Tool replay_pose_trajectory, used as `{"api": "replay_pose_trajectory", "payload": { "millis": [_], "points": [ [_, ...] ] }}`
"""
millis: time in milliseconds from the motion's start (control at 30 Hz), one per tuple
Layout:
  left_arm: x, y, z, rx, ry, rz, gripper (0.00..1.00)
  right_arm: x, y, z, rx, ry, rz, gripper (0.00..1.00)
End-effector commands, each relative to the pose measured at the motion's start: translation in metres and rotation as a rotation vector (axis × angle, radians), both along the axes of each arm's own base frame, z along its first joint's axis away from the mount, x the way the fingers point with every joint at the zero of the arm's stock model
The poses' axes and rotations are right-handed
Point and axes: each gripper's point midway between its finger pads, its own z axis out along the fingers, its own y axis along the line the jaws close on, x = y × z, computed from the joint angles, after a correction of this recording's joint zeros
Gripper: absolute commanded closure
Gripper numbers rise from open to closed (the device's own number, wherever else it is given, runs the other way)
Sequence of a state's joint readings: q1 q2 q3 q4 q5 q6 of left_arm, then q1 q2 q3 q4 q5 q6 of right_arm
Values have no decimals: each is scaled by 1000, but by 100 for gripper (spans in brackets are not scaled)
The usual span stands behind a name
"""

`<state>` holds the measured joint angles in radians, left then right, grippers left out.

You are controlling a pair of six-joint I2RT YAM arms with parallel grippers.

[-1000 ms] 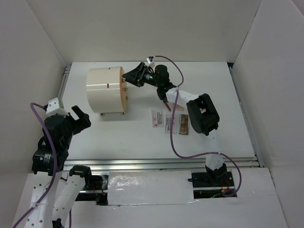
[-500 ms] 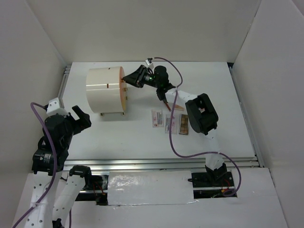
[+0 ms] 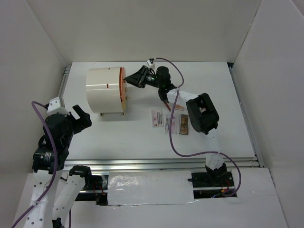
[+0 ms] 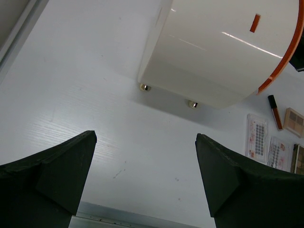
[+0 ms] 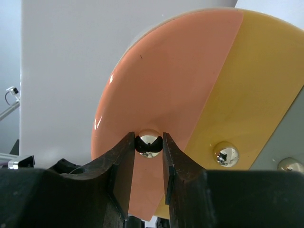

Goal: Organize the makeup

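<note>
The left gripper (image 3: 80,118) is held above the table (image 3: 142,142) near its left edge, well apart from every item. Its fingers (image 4: 52,175) are spread wide and nothing is held between them. In the left wrist view only the finger ends are shown; the rest is cut off by the lower frame edge.

To the right, a cream cylindrical box (image 3: 103,90) is laid on its side on small metal feet (image 4: 145,87). Its orange front panel (image 5: 161,85) is turned to the right and is seen only edge-on from above. Whether the panel is drawn out from the body cannot be told.

The right gripper (image 3: 130,80) is set against this panel, and its fingers (image 5: 122,161) are clamped on a small shiny knob (image 5: 149,142). A second knob (image 5: 225,154) is seen on the adjoining yellow panel (image 5: 256,95); a third is cut off at the right frame edge.

The makeup (image 3: 169,122) is laid on the table to the right of the box, apart from both grippers. Two white-pink packets (image 3: 157,118) are placed side by side, with a brown palette (image 3: 183,124) just beside the right one. Behind them, a dark red stick (image 4: 274,111) and a beige compact (image 4: 294,119) are partly hidden under the right arm in the top view. A purple cable (image 3: 171,135) is run across the right packet. Print on the packets cannot be read.
</note>
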<state>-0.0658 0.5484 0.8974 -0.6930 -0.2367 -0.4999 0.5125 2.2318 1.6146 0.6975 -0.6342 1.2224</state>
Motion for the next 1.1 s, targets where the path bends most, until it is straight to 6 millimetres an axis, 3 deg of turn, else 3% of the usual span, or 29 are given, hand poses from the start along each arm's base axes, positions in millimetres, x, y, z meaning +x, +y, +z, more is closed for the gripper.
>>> {"api": "replay_pose_trajectory", "payload": {
  "millis": [0, 233, 667, 700, 733, 800, 833, 867, 900, 967, 1067],
  "points": [
    [6, 0, 11, 8, -44, -11, 0, 3, -15, 18, 43, -71, 20, 67],
    [7, 0, 10, 7, -42, -9, 1, 9, -39, 24, 38, -87, 13, 66],
    [7, 0, 9, 7, -35, -7, 1, 1, -78, 26, 39, -101, 1, 63],
    [7, 0, 9, 8, -36, -7, 1, 0, -79, 27, 37, -106, 9, 59],
    [7, 0, 9, 8, -36, -7, 1, -4, -78, 31, 35, -121, 23, 42],
    [7, 0, 9, 8, -36, -7, 1, -4, -83, 35, 33, -129, 15, 22],
    [7, 0, 9, 8, -36, -7, 1, -4, -94, 41, 34, -141, -5, 15],
    [7, 0, 9, 8, -36, -7, 1, -5, -103, 37, 28, -132, -15, 15],
    [7, 0, 9, 8, -36, -9, 0, -6, -113, 48, 34, -150, -30, 14],
    [6, 0, 9, 7, -39, -10, 1, 2, -147, 51, 25, -165, -91, 14],
    [5, -2, 11, 6, -49, -18, 1, 6, -190, 39, -65, -166, -163, 15]
  ]
}}
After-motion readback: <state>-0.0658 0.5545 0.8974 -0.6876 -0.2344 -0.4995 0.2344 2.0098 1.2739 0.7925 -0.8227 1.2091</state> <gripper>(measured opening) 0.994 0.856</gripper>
